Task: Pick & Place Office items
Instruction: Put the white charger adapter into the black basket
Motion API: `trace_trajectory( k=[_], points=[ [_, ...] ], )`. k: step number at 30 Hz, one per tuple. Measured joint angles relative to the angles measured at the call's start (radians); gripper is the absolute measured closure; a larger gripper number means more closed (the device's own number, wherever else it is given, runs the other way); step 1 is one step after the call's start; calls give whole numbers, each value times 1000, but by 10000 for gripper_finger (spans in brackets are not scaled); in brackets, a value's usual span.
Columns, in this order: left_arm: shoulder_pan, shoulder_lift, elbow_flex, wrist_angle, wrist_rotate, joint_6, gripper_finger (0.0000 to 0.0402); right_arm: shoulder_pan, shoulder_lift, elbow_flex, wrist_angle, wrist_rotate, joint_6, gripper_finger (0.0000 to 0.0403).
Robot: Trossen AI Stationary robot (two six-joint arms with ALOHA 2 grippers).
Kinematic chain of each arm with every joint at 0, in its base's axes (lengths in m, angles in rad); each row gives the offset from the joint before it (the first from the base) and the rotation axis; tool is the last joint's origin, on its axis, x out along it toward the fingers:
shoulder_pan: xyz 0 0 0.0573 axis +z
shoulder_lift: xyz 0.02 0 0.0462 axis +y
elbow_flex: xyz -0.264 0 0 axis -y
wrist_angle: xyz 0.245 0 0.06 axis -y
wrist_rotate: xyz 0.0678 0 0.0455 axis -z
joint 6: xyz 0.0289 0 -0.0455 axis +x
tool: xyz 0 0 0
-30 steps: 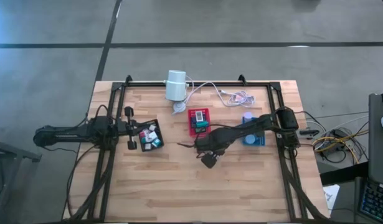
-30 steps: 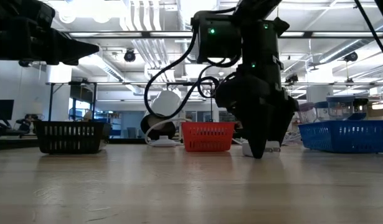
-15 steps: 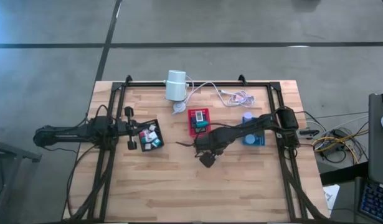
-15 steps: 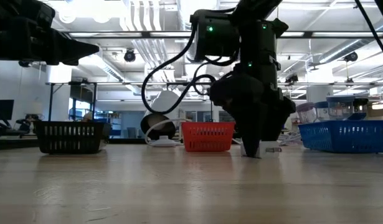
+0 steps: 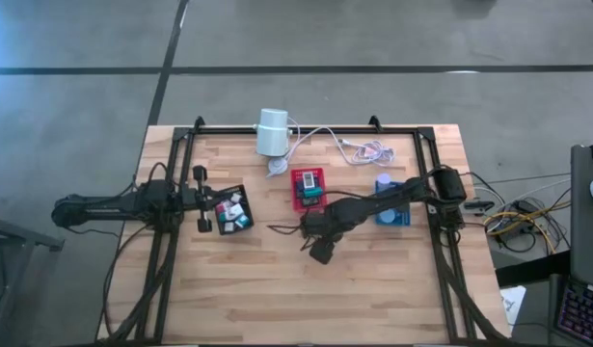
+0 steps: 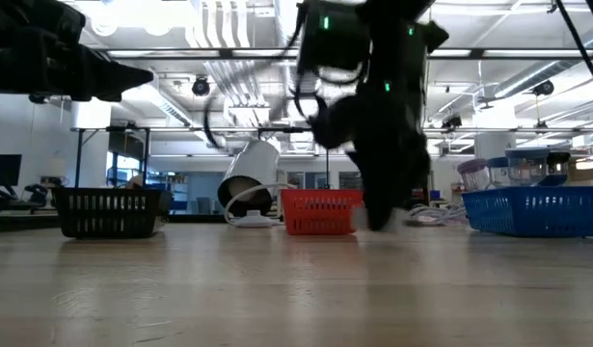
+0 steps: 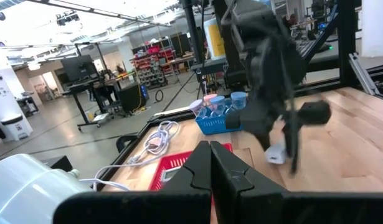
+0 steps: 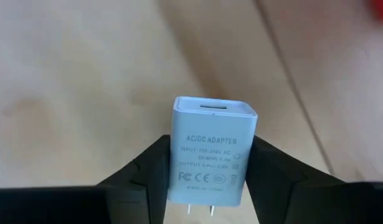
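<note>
The right gripper [image 5: 321,253] is near the middle of the wooden table [image 5: 277,299], pointing down at the boards. Its 2 dark fingers [image 8: 147,171] are clamped on the sides of a small white AC/DC adapter [image 8: 213,149], a block printed with grey text, with 2 metal prongs at one end and a slot at the other. From the left wrist view the same adapter [image 7: 276,154] shows as a pale block under the dark arm, just above the tabletop.

Just behind this gripper, toward the far edge, sits the red tray [image 5: 309,187] with a few small pieces inside. To its right-hand side, close by the arm, is the blue tray [image 5: 391,215]. Farther back lie a white cylinder [image 5: 272,131] on its side and its coiled white cable [image 5: 359,147].

The left gripper [image 5: 202,198] waits well apart, at the table's left side, directly beside the black tray [image 5: 231,209], which holds several white, teal and pink office items [image 5: 234,210]. Its fingers [image 7: 197,171] are pressed together with nothing between them.
</note>
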Motion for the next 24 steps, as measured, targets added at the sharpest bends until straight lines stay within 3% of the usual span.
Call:
trace_trajectory(
  k=[5,13,17,24],
  points=[
    [0,0,0,-20,0,0,401,27,-76,-9,140,10,-84,246],
    [0,0,0,-19,0,-4,401,57,-319,-105,304,156,-241,246],
    [0,0,0,-12,-1,-2,401,58,-523,-236,468,157,-371,246],
    [0,0,10,5,-4,64,401,39,-957,-597,738,160,-492,246]
  ],
)
